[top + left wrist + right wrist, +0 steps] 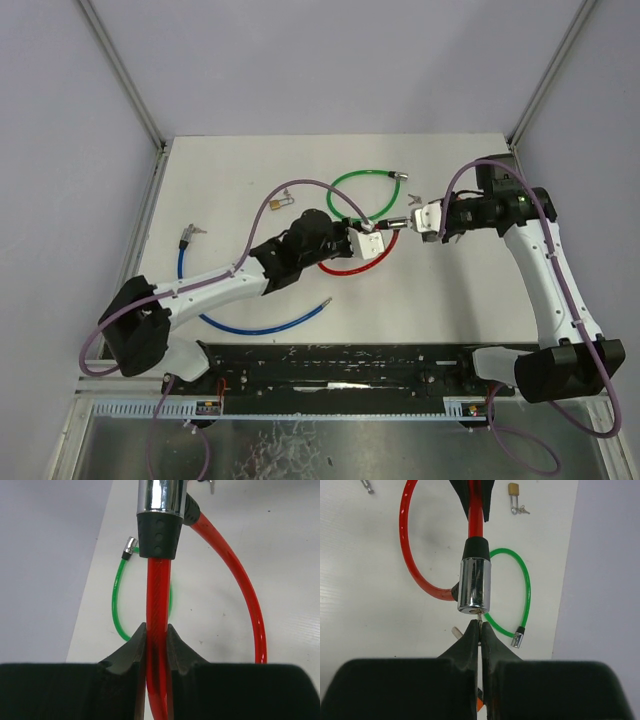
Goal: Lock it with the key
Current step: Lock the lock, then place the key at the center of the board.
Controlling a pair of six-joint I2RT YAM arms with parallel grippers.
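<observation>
Right wrist view showed the key seated in the end of the chrome barrel, which was held off the surface mid-scene, between the two arms. The right jaws were clenched on the key. The left jaws were clamped on the red cable just behind the barrel's black collar. The key looked thin, light and easy to let slip, so a firm, square pinch on its head seemed right. The barrel looked stiff and slick. The cable looked bendy under a plastic skin, so a hold close to the collar seemed best against the twist. Counted: one key in the barrel; three cable locks, red, green and blue; and one small padlock left of centre.
</observation>
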